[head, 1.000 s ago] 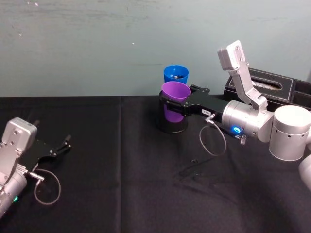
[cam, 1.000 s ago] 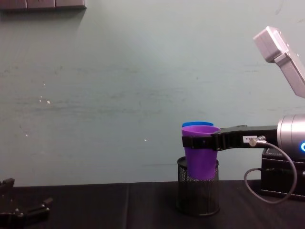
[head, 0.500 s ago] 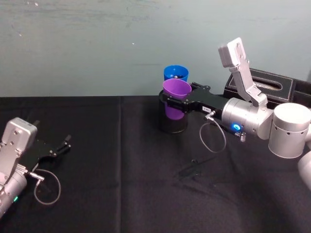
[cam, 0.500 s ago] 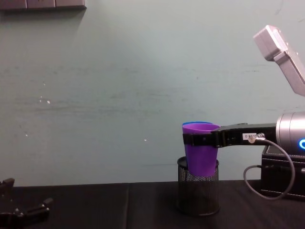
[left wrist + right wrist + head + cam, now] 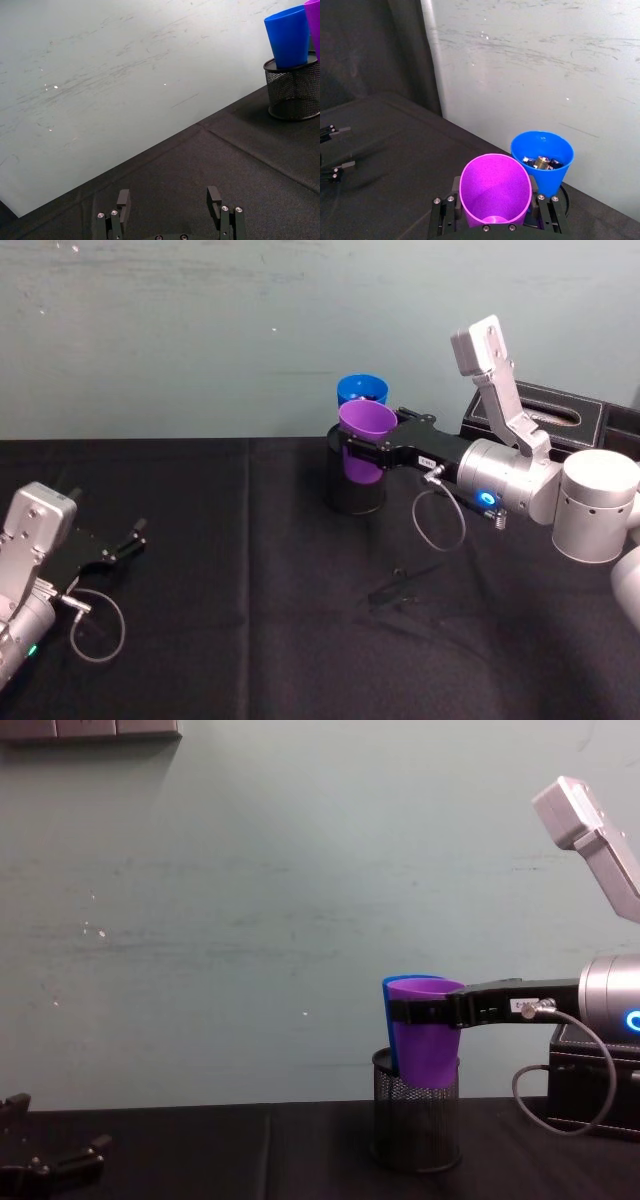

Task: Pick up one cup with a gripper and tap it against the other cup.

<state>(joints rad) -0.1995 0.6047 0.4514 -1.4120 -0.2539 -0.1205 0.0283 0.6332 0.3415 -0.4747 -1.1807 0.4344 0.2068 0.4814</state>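
The left pincer lies idle at the near left of the black counter, fingers apart. At far centre, the blue cup stands on a black mesh holder. The purple cup is upright just beside it on the near side; I cannot tell if they touch. The right pincer, reaching in from the right, is clamped on the purple cup.

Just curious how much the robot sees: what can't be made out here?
Whether the purple cup, held by the right gripper, touches the blue cup: chest view, purple covers blue; head view, rims overlap.
The shiny bits inside the blue cup: right wrist view, too small to name.
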